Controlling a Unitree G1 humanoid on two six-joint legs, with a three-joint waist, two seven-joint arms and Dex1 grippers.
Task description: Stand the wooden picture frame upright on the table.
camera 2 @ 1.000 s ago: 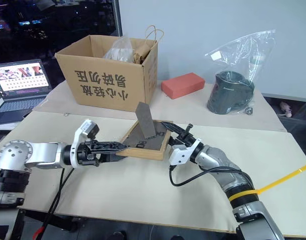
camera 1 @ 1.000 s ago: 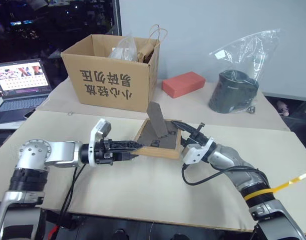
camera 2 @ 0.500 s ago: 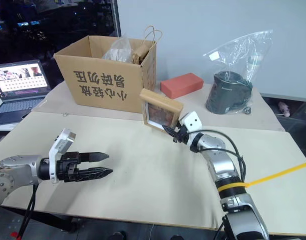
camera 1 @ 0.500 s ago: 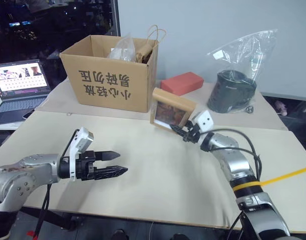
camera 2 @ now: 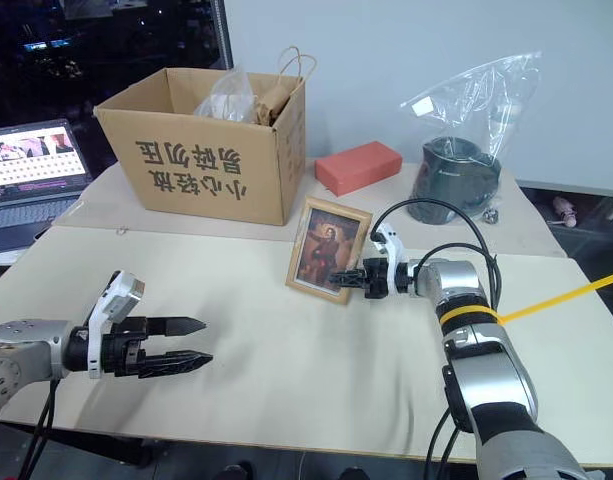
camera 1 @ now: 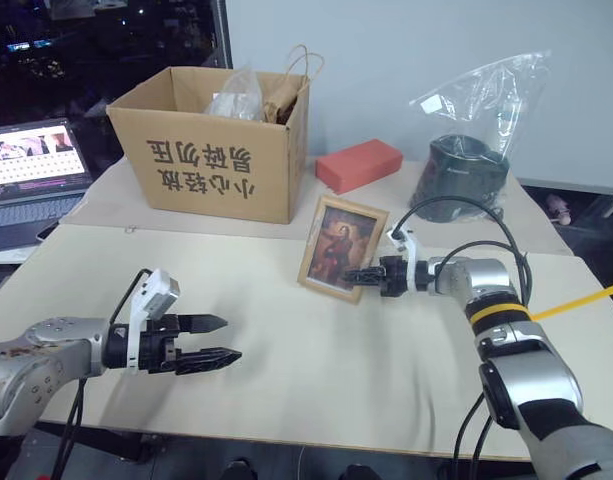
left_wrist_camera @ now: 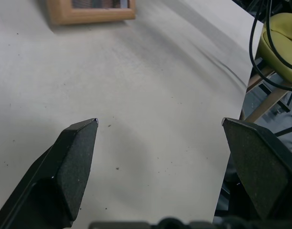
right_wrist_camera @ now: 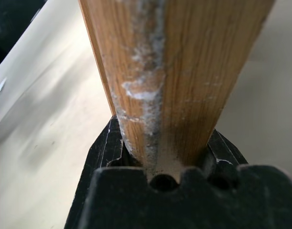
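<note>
The picture frame [camera 1: 341,249] stands near upright on the table [camera 1: 316,350], its side edge pinched by the right gripper [camera 1: 363,276]. The left gripper [camera 1: 218,340] hovers open, well apart. Letting go carelessly could topple it.

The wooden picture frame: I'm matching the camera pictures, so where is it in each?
Left eye: wooden picture frame centre, before the cardboard box.
Right eye: centre, same box behind.
Left wrist: its corner at the top edge.
Right wrist: its edge between the right gripper's fingers.
</note>
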